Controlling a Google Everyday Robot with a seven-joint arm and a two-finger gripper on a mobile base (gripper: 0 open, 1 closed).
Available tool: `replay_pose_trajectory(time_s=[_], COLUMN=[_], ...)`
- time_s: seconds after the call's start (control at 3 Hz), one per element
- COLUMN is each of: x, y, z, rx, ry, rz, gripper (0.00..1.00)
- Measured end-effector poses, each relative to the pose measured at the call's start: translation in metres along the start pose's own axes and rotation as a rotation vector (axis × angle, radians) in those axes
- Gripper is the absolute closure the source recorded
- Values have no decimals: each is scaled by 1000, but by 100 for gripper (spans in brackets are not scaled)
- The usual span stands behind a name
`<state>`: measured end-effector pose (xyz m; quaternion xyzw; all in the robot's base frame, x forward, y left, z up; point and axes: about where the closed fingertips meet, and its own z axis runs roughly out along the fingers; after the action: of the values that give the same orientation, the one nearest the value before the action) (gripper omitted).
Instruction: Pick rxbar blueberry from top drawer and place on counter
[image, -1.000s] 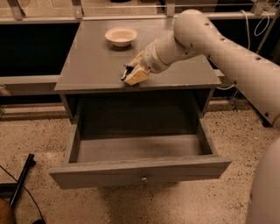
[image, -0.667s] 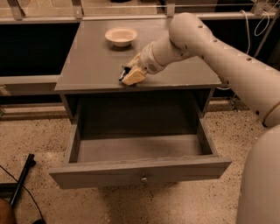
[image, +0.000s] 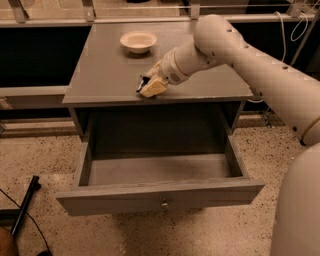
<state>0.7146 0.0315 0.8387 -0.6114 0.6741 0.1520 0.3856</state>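
Note:
My gripper is low over the counter, at its front edge just above the open top drawer. A small dark piece shows between the fingertips; it looks like the end of the rxbar blueberry, with the rest hidden by the gripper. The gripper is opening, touching or nearly touching the counter top. The drawer is pulled fully out, its round knob faces me, and no bar shows on its floor.
A cream bowl stands at the back middle of the counter. My arm reaches in from the right. A dark rod lies on the speckled floor at the lower left. A rail runs behind the cabinet.
The gripper has stayed at the counter's front edge, shifting only slightly. The arm's elbow has moved a little. The drawer and the bowl have not moved.

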Motion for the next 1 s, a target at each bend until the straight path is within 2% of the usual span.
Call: replay_pose_trajectory(time_s=[0.33, 0.67, 1.0], x=[-1, -5, -11], y=[0, -3, 0], z=[-1, -8, -56], rx=[-2, -11, -7], ry=[10, 61, 144], rz=[-2, -12, -22], gripper=[27, 4, 0])
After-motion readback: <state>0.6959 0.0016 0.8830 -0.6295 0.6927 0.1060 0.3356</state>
